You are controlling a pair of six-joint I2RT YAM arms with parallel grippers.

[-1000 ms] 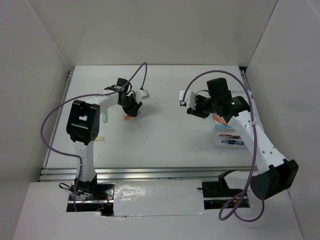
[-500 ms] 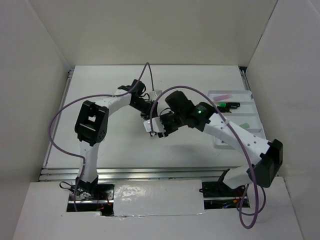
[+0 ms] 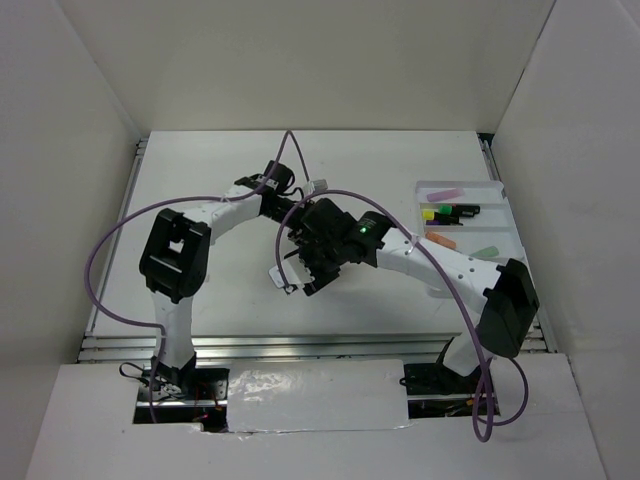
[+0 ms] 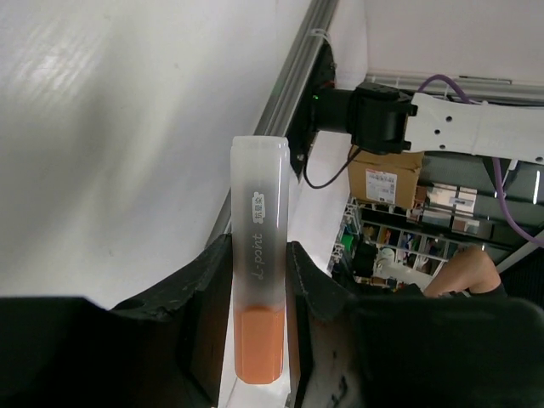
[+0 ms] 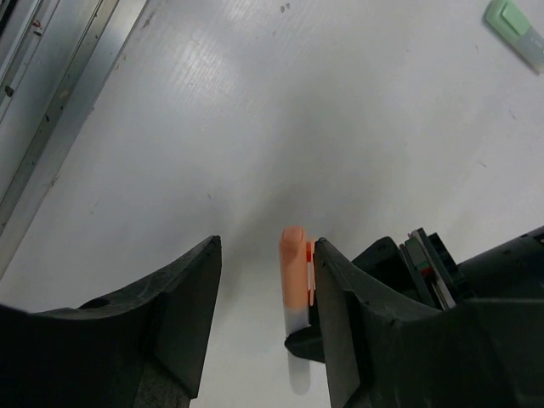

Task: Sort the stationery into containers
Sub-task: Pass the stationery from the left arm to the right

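Since the tray (image 3: pixel 470 184) sits at the far right of the surface (image 3: pixel 380 165), prob. beyond easy reach of the left arm, we read this as a handover near the centre.

Starting at the left, the left end effector (image 4: pixel 257 255) is clamped on an orange marker (image 4: pixel 258 204). It grips around the clear part, w/ the orange end sticking out free. That hold makes sense, b/c it leaves a free length for the other arm to take.

At the centre, the right arm reaches across to meet it. The right end effector (image 5: pixel 267 255) is part open and holds nothing. In its wrist view the marker appears btw the two fingers, close against one, w/ a clear gap to the other, so nothing grips it on that side yet.

In our judgement the right should close first and the left let go only after that, or the marker drops to the surface. B/c it sits off-centre, it may get nudged sideways as the jaws shut.

A pastel green marker (image 5: pixel 512 21) lies flat on the surface, well apart from the fingers, not yet sorted.

At the far right, the tray holds a few pieces in separate compartments, incl. a pink marker (image 3: pixel 445 192) and an orange one (image 3: pixel 440 240). The held marker prob. belongs w/ that one.
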